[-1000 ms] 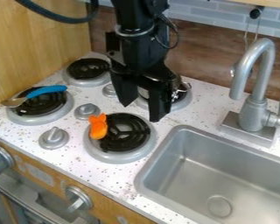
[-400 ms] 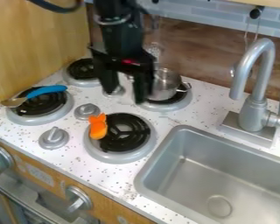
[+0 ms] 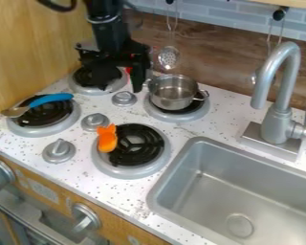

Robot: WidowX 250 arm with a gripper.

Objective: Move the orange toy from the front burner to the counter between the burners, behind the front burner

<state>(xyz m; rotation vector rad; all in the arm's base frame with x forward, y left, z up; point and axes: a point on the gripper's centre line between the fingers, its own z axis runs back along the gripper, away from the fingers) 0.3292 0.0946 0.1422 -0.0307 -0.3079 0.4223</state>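
The gripper [image 3: 122, 88] stood with its fingers [image 3: 138, 79] released and parted, nothing held, beside the steel pot [image 3: 173, 91] on the rear right burner [image 3: 189, 115]. A low sideways swing was judged liable to catch the pot's nearer handle [image 3: 149, 85] and tip it, owing to slight clearance. No brands, labels or writing were legible.

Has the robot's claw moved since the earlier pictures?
Yes. The gripper has moved up and left in the view, from in front of the metal pot to the back left burner.
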